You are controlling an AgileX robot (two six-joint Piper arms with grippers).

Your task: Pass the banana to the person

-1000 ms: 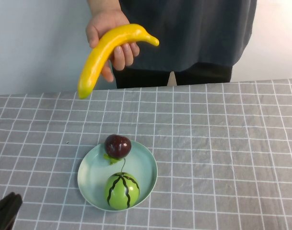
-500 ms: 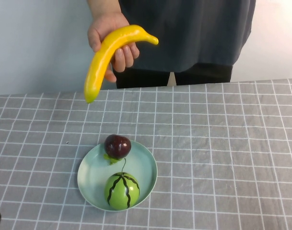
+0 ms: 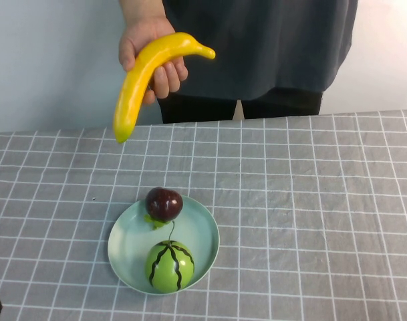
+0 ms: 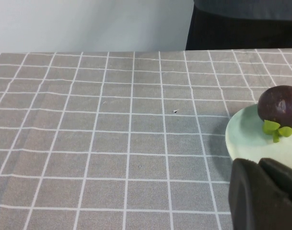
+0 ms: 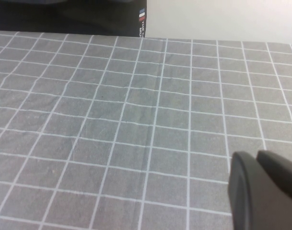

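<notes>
Long curved bright-yellow plastic banana (image 3: pixel 144 75) already in person's bare hand (image 3: pixel 152 48), far left, above grey checked tablecloth (image 3: pixel 310 200).

Left gripper (image 4: pixel 268 194) near-left beside pale green plate (image 3: pixel 128 257), fingers together, empty. Right gripper (image 5: pixel 263 191) low over bare cloth, fingers together, empty.

Risk: loose hold, banana drops on plate.

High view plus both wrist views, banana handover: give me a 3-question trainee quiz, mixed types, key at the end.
1. True or false: the banana lies on the plate.
2. Multiple choice: what holds the banana? A) the left gripper B) the right gripper C) the person's hand
3. Fill in: on the plate, the dark purple fruit sits on the side toward the person, and the ______ sits on the near side.

Key:
1. False. It is up in the air above the table's far edge.
2. C. Both grippers are low over the tablecloth, jaws together, holding nothing; the left one is next to the plate.
3. Watermelon toy.
</notes>
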